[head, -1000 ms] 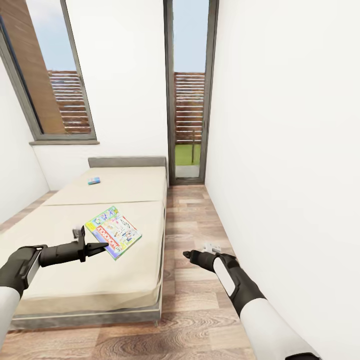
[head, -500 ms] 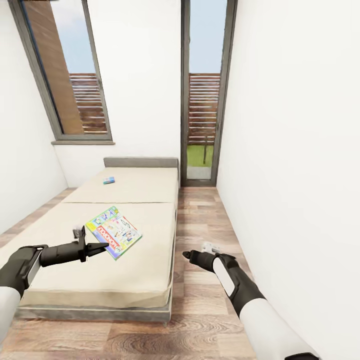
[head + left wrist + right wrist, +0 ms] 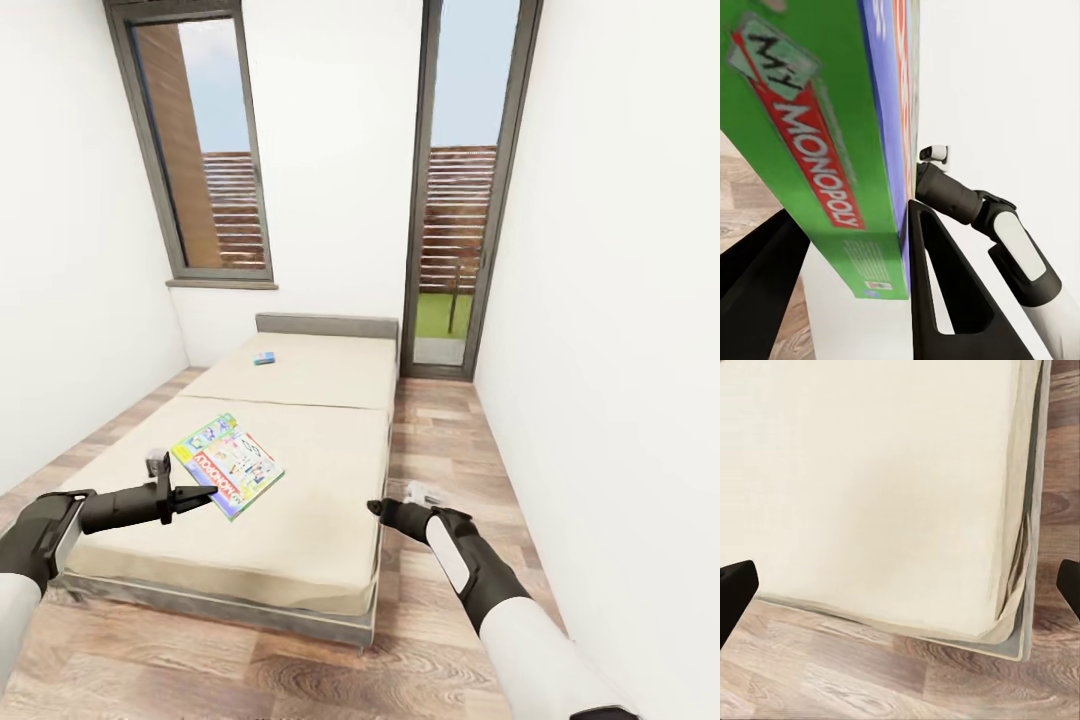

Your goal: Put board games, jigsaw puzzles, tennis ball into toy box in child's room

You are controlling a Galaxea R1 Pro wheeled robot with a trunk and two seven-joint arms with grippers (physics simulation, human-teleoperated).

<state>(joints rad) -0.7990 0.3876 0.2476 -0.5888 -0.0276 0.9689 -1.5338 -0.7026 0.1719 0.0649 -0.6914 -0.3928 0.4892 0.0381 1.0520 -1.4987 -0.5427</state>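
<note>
A narrow room with white walls and a wood-plank floor. A low bed with a plain beige mattress in two parts lies along the middle of the room, its grey headboard against the far wall. A window with a grey frame sits above the headboard toward the left wall, and a tall glass door fills the far right corner, with slatted fencing and grass outside.

A small blue box lies on the far part of the mattress, near the headboard and its left edge; what it is cannot be told from here.

The left gripper is raised over the near part of the mattress and grasps a colourful board game by its near edge; the box is tilted and lifted above the mattress. In the left wrist view the two dark fingers sit on either side of the box, whose green side reads MONOPOLY in white on a red band, and the right arm shows beyond it.

The right gripper hangs over the near right corner of the bed. In the right wrist view its fingertips stand far apart with nothing between them, above the bed's near corner.
</note>
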